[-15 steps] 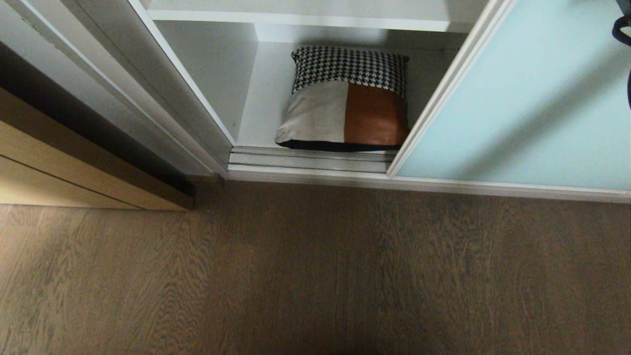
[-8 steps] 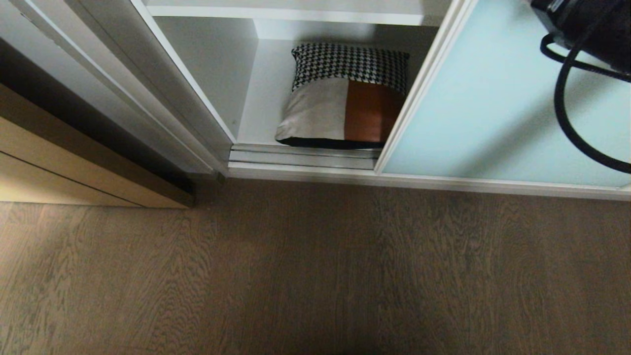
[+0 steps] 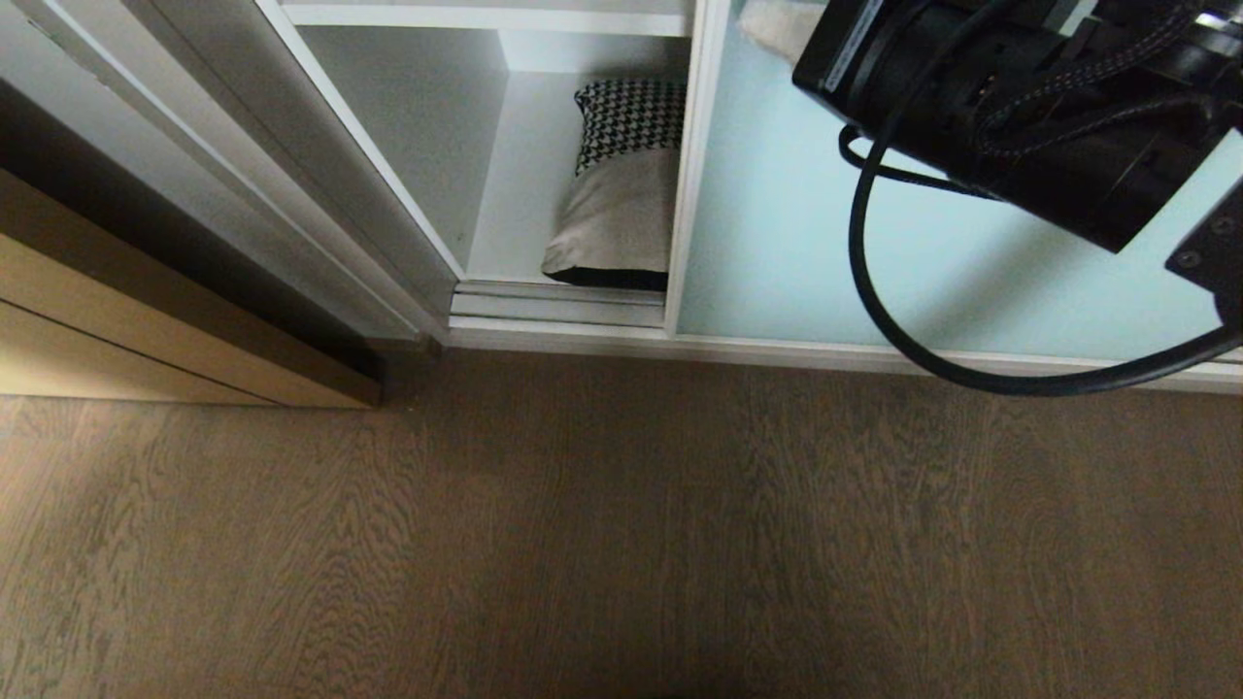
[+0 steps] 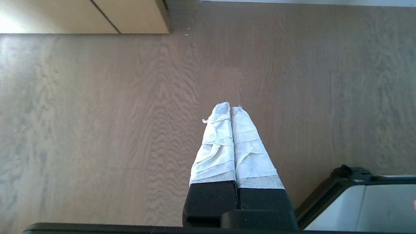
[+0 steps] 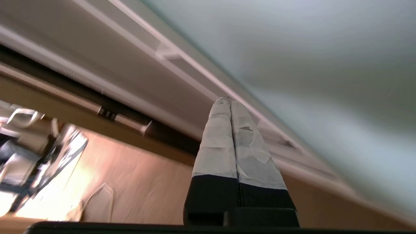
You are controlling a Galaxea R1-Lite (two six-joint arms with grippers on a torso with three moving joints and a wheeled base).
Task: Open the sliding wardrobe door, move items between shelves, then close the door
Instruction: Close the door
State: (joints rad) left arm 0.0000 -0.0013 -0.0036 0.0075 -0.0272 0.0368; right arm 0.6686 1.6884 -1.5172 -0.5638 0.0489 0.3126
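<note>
The sliding wardrobe door (image 3: 777,233) is one wide panel of smooth frosted aqua glass w/ a slim white-silver frame, standing partway across the opening and hiding the right part of the cushion (image 3: 617,209). One cushion: square, soft, woven black-white houndstooth band up top, beige patch below, black edge at the base. It lies flat on the bottom shelf (image 3: 515,204), a flat matt white board w/ white walls; a 2nd white board (image 3: 486,15) runs above it. In front lies a ridged metal floor track (image 3: 558,303), then grey-brown wood-grain floor (image 3: 621,544).

Right tool (image 5: 230,100): two tapered fingers wrapped in crinkled white tape (black bases), pressed together, gripping nothing, tips at the door's frame edge. Left tool (image 4: 230,107): same taped pair, also pressed together and empty, hanging over bare floor.
</note>
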